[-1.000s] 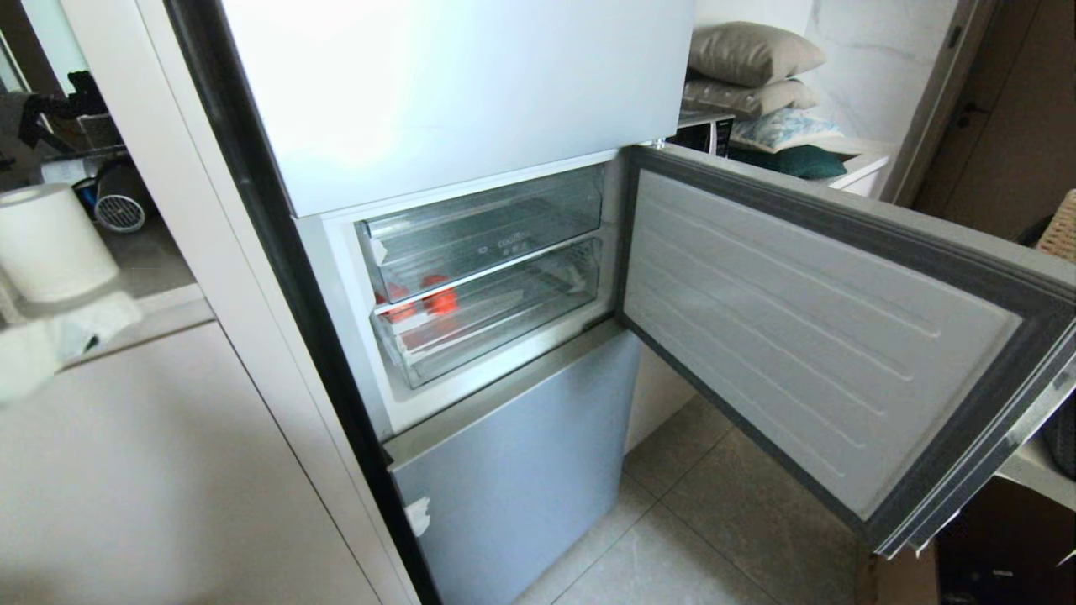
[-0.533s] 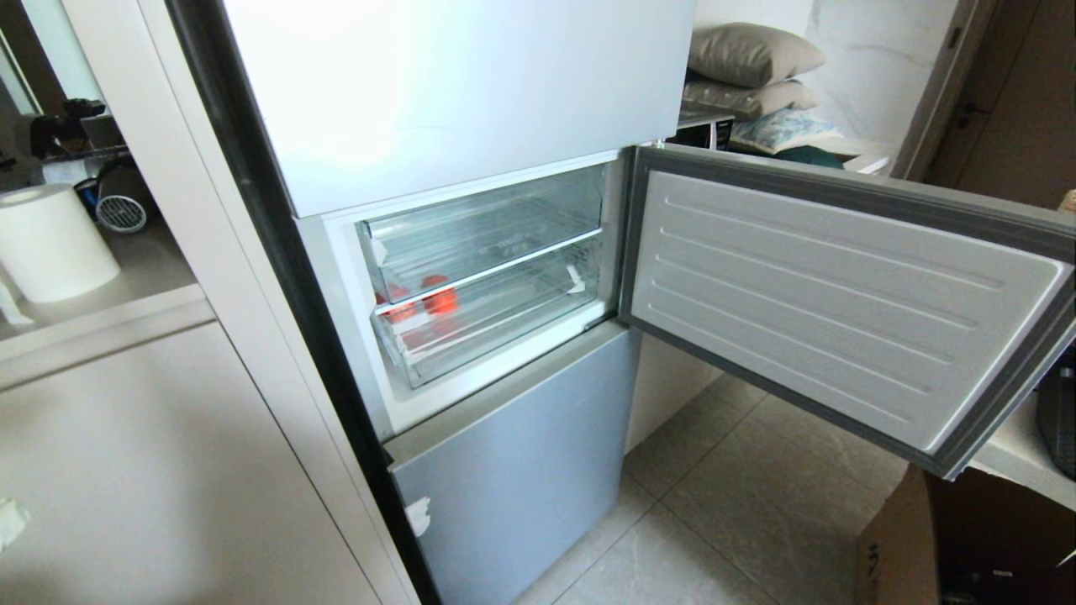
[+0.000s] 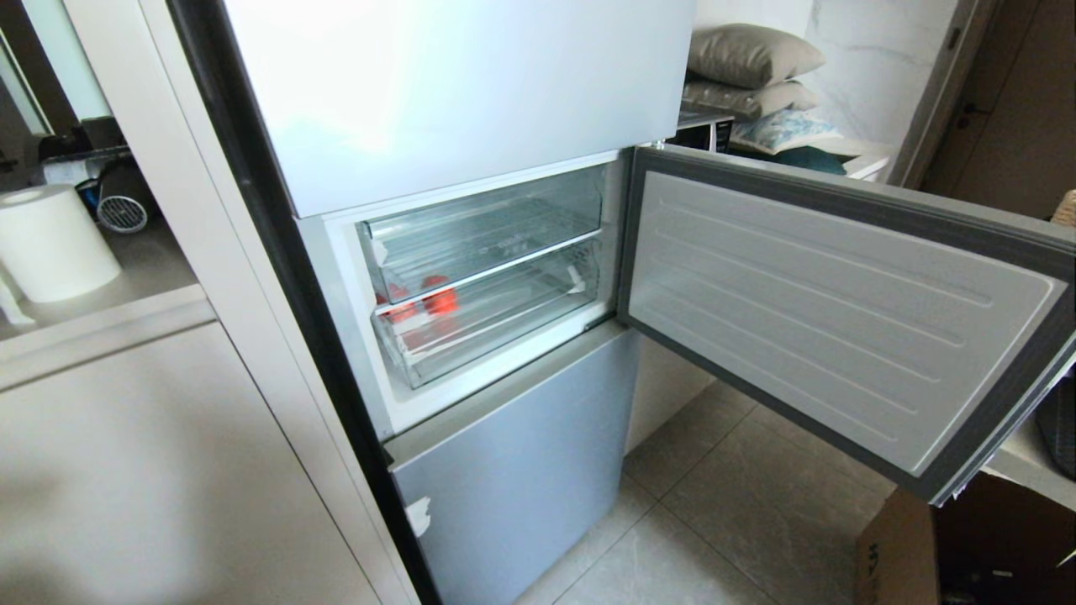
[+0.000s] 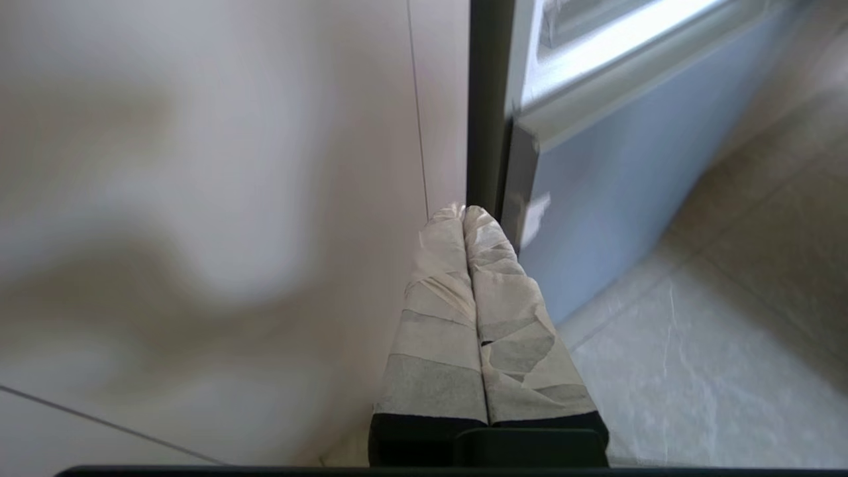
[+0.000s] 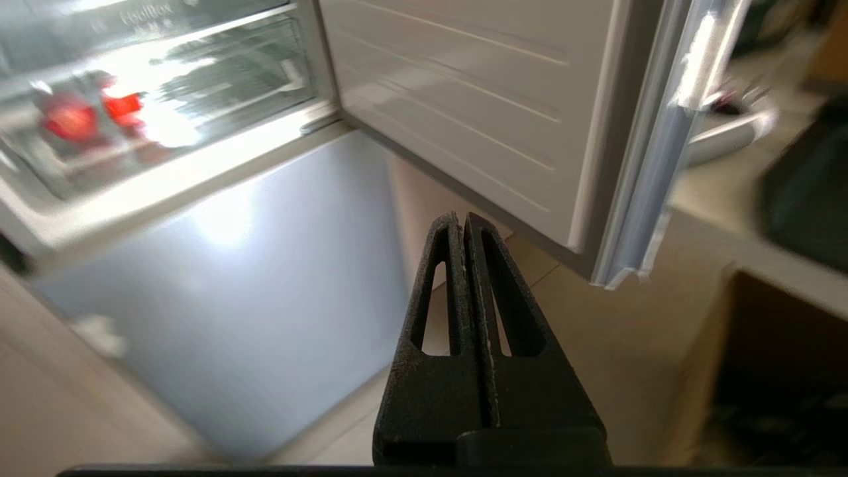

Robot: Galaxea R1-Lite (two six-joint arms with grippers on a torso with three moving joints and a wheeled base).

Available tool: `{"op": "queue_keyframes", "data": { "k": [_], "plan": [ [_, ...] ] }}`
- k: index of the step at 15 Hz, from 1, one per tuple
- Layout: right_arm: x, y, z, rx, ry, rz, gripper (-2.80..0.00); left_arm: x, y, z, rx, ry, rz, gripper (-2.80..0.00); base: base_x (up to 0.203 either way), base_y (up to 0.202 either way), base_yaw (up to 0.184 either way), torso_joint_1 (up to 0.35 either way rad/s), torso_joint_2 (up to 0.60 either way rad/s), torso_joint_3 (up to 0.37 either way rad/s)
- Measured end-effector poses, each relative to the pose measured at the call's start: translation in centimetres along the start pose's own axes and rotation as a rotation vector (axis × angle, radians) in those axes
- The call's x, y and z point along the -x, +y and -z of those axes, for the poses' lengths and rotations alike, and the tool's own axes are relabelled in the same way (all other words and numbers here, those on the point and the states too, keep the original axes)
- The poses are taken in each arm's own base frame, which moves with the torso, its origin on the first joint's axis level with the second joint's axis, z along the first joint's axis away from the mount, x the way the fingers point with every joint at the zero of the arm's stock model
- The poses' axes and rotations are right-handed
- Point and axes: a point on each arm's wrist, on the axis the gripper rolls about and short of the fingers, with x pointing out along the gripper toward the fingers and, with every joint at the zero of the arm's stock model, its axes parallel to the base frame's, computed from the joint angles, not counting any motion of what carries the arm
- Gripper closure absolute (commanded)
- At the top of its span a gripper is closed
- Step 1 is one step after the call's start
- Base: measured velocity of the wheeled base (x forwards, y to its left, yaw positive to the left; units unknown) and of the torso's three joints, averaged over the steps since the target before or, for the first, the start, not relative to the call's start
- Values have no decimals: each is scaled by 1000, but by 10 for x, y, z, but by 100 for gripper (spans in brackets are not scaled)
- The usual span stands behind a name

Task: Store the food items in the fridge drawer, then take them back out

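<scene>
The left hand (image 4: 464,212) has its tape-wrapped fingers (image 4: 437,318) pressed together on nothing, low beside the fridge's dark side edge (image 4: 487,99) and pale cabinet panel (image 4: 199,165). The right hand (image 5: 462,222) is likewise pressed together and empty, below the open fridge door (image 3: 824,311). The food items (image 3: 424,301) lie above and beyond both hands, inside the fridge drawer (image 3: 496,323), under the upper drawer (image 3: 483,235).
</scene>
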Motion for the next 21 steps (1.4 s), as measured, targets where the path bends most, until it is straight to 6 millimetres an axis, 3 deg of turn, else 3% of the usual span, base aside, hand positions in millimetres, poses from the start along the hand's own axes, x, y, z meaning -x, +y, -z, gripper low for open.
{"op": "queue_keyframes", "data": {
  "k": [2,4,8,10,13,17,21],
  "plan": [
    [-40,4,-31,-73,64,10,0,3,0,13,-4,3,5,0,0,0,0,0,0,0],
    [-93,5,-48,-121,113,32,0,7,0,26,-30,41,21,0,0,0,0,0,0,0],
    [-187,-12,-50,-161,115,125,0,12,-2,38,-32,5,111,0,0,0,0,0,0,0],
    [-219,-25,-51,-147,40,158,0,15,-3,45,-31,-45,169,0,0,0,0,0,0,0],
    [-242,-36,-43,-139,41,182,0,17,-3,48,-33,-97,195,0,0,0,0,0,0,0],
    [-250,-47,-37,-146,66,221,0,17,-2,50,26,-102,157,0,0,0,0,0,0,0],
    [-255,-37,-33,-142,95,131,0,18,-2,51,41,-99,154,0,0,0,0,0,0,0]
  ]
}}
